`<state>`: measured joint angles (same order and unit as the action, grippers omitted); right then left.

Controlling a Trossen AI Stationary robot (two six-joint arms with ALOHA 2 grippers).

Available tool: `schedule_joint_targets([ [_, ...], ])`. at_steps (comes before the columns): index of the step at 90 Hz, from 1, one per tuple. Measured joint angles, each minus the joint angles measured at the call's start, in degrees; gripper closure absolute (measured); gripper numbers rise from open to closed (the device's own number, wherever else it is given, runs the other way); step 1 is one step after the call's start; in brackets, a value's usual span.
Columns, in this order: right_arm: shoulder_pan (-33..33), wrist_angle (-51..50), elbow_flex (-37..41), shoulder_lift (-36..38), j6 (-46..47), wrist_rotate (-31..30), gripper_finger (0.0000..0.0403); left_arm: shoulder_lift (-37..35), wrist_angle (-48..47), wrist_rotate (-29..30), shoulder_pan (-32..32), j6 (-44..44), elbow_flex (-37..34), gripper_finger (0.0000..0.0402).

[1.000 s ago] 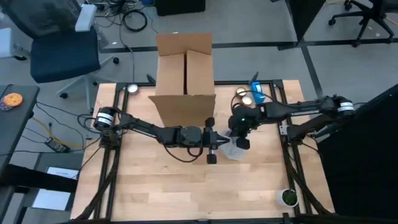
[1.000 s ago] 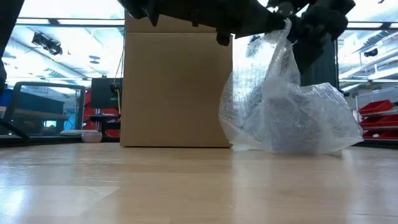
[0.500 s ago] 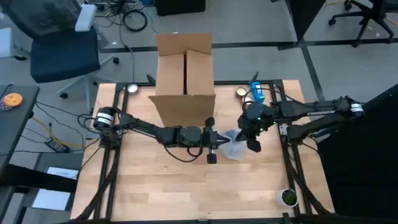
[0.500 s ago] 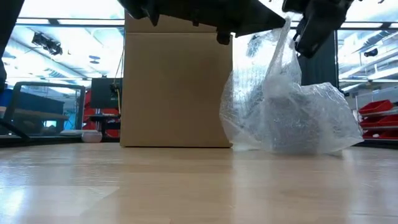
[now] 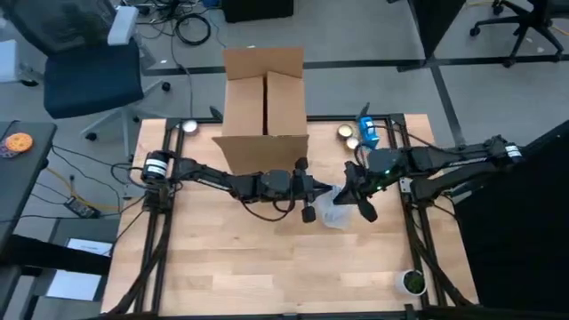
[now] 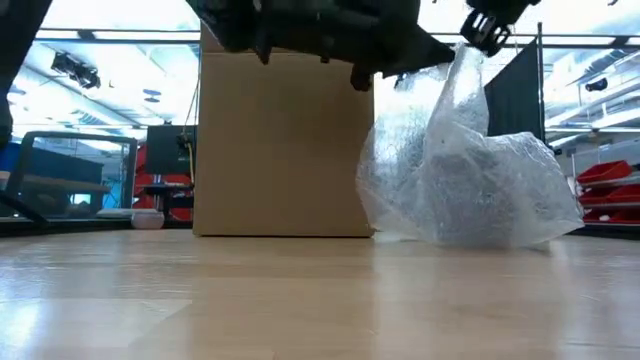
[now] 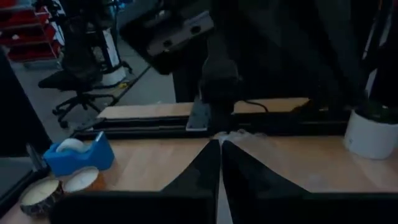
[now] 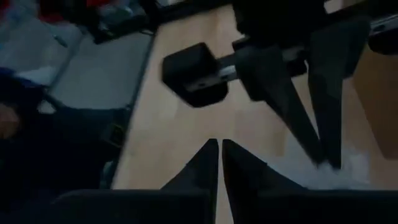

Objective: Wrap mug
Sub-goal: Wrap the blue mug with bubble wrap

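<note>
The bubble-wrapped mug (image 5: 333,212) sits on the table (image 5: 222,267) just in front of the cardboard box (image 5: 264,107), between the 2 arms, with the left gripper (image 5: 311,197) pinching the wrap's raised edge and the right gripper (image 5: 363,203) pressed together, empty, just beside it.

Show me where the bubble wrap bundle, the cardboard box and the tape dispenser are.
bubble wrap bundle (image 6: 470,190), low view, middle of bulging side.
cardboard box (image 6: 285,140), low view, flat front wall.
tape dispenser (image 7: 78,155), left wrist view, blue body.
</note>
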<state>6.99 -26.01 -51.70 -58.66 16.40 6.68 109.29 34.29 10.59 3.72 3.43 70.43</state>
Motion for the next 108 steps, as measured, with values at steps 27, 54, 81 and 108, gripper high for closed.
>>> schedule_joint_targets([
  [27, 5.6, 2.6, 0.0, -5.2, -2.7, -11.6, 0.0403, 2.3, 3.3, -0.1, -0.9, -5.2, 0.0, 0.0402],
  [54, 6.2, -5.5, 0.0, -6.4, 0.6, -18.6, 0.0403, 5.4, 10.7, -1.0, -0.9, -7.2, 0.0, 0.0368],
  [81, 5.9, -12.8, 0.1, -9.1, 3.5, -20.9, 0.0403, 5.3, 11.3, -4.2, -1.2, -10.2, 1.5, 0.0248],
  [108, 4.2, -11.9, 0.2, -14.6, 3.1, -21.4, 0.0403, -4.1, -4.3, -7.4, -0.7, -1.0, 1.6, 0.0209],
])
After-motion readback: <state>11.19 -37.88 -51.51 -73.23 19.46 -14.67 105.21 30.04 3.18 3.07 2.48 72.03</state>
